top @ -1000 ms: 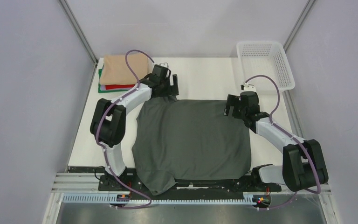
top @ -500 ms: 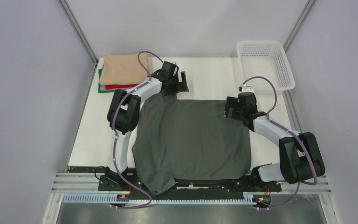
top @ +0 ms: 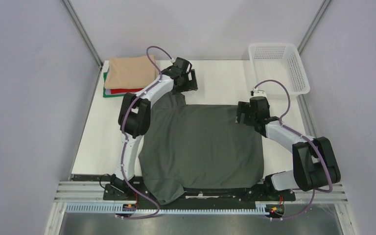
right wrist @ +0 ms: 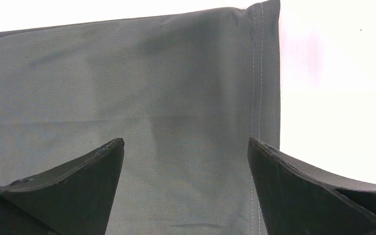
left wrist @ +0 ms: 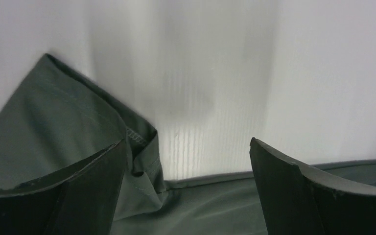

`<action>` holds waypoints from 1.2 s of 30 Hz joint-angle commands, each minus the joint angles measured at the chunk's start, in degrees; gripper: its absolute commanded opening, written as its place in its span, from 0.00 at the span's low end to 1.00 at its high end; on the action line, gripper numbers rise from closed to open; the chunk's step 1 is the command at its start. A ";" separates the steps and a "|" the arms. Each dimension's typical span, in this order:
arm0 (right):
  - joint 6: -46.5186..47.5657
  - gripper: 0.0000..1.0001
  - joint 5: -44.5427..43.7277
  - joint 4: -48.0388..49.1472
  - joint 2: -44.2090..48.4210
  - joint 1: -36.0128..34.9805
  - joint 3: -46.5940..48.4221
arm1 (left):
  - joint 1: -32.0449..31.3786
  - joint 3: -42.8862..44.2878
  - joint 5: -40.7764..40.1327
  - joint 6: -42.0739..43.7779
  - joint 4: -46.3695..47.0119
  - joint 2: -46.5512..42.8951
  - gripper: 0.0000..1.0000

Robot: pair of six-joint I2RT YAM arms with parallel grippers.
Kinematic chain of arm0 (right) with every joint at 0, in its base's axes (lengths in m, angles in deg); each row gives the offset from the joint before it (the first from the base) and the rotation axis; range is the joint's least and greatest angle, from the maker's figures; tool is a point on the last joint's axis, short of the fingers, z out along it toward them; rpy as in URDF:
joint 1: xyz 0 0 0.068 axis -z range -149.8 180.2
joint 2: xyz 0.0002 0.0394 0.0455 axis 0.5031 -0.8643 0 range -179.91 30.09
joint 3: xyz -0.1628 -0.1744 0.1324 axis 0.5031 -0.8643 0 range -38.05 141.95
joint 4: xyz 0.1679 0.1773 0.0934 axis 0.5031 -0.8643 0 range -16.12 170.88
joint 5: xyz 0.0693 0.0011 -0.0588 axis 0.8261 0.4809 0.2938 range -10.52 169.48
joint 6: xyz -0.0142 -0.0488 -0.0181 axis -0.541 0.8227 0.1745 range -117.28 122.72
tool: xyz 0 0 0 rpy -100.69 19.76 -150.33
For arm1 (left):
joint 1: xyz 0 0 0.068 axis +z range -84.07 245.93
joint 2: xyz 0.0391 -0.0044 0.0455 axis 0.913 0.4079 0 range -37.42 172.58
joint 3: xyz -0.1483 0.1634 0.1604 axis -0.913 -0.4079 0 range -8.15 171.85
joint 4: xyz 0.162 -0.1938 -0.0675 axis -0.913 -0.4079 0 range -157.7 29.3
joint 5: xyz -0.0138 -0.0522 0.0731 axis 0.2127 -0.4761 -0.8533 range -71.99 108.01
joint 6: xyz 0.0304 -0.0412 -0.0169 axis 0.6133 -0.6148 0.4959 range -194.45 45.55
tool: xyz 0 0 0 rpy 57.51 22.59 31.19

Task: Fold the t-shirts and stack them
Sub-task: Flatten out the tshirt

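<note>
- The dark charcoal-grey cloth t-shirt (top: 203, 147) lies spread on the white surface (top: 220, 81), its far edge beneath both end effectors.
- The right end effector (right wrist: 186, 139), wide open and empty, sits over the stitched corner. I would lower it straight down and pinch there.
- The left end effector (left wrist: 188, 142) is equally open and empty, with a folded sleeve beside one finger (bare surface between the two). It should shift onto cloth before closing.

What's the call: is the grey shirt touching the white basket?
Apart. The top view shows bare white table between the grey shirt and the basket at the far right corner.
</note>
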 commanded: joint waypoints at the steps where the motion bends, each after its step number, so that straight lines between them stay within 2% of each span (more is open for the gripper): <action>1: 3.06 0.98 -0.13 0.19 3.55 -0.11 1.46 | -0.65 -3.41 -9.03 4.87 -0.33 -13.75 1.00; 8: 5.49 0.98 3.99 0.93 5.86 -0.10 -0.91 | -0.62 -24.09 -17.06 3.16 0.79 -28.50 1.00; 12: 8.38 0.98 6.11 1.98 5.53 -0.18 -2.22 | -0.73 -39.45 -12.83 2.54 6.73 -35.23 1.00; 15: 9.40 0.98 7.30 2.88 3.70 -0.25 -2.18 | -0.75 -44.32 -10.82 2.39 8.90 -35.47 1.00; 23: 8.79 0.98 6.78 4.36 -5.16 -0.42 1.72 | 0.13 -37.08 -15.33 2.26 7.46 -24.47 1.00; 31: 8.36 0.98 3.73 3.41 -14.42 -0.43 7.68 | 3.67 -29.34 -12.15 2.91 6.81 -14.53 1.00; 36: 8.81 0.98 1.17 2.56 -19.62 -0.45 13.36 | 5.09 -21.29 -11.86 4.29 4.34 -8.96 1.00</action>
